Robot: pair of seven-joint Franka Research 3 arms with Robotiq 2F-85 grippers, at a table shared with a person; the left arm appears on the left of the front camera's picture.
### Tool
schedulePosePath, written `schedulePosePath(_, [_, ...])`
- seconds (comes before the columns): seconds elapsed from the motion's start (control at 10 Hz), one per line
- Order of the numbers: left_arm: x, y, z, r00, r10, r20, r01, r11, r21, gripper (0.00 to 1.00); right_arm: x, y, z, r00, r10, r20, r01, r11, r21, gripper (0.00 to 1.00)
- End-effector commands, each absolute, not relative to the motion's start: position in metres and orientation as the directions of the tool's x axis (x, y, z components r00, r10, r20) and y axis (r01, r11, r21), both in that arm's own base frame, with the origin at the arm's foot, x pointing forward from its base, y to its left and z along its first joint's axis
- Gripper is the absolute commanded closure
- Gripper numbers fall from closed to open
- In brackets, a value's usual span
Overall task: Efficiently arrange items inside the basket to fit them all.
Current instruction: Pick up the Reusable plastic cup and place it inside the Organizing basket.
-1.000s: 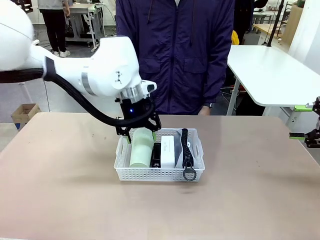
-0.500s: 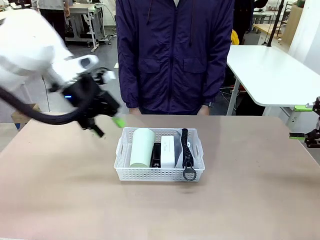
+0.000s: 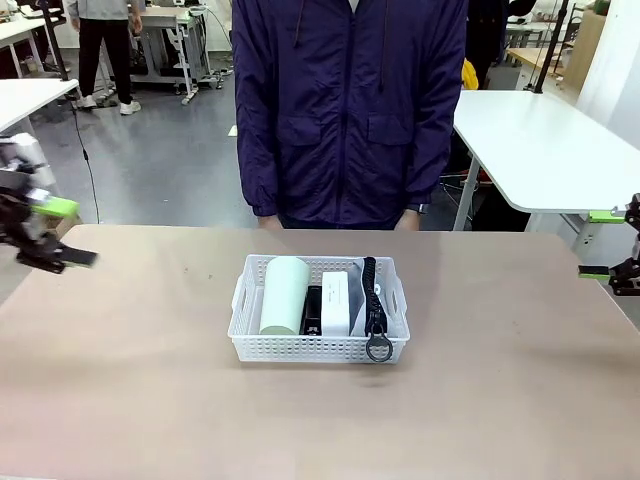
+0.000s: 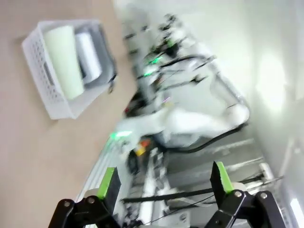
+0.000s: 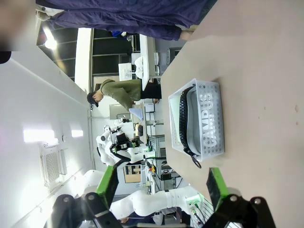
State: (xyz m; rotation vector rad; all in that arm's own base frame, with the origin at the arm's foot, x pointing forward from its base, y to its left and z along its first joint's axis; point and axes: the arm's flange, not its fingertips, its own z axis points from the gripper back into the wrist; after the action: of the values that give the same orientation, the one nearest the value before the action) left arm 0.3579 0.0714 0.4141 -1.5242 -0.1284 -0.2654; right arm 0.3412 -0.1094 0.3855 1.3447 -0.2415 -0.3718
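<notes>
The left gripper, released, was well left of the basket. The basket held, from its left wall, the pale green cup, black stapler, white box and CAMPUS pouch. The right gripper, released, was well right.

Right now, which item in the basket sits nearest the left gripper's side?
The pale green cup, lying on its side at the basket's left end; stapler, box and pouch lie farther right.
</notes>
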Motion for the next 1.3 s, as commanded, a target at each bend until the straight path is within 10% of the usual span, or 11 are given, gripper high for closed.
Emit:
schedulePosePath(0.0, [0.371, 0.092, 0.383, 0.958, 0.168, 0.232, 0.269, -0.245, -0.931, 0.0, 0.341, -0.109, 0.391, 0.916, -0.399, -0.053, 0.129, 0.168, 0.977, 0.0])
schedulePosePath(0.3, [0.378, 0.09, 0.375, 0.909, 0.402, 0.107, 0.21, -0.223, -0.952, 0.0, 0.341, -0.109, 0.391, 0.916, -0.399, -0.053, 0.129, 0.168, 0.977, 0.0])
schedulePosePath(1.2, [0.366, 0.119, 0.364, 0.954, 0.262, 0.143, 0.208, -0.237, -0.949, 0.0, 0.341, -0.109, 0.391, 0.916, -0.399, -0.053, 0.129, 0.168, 0.977, 0.0])
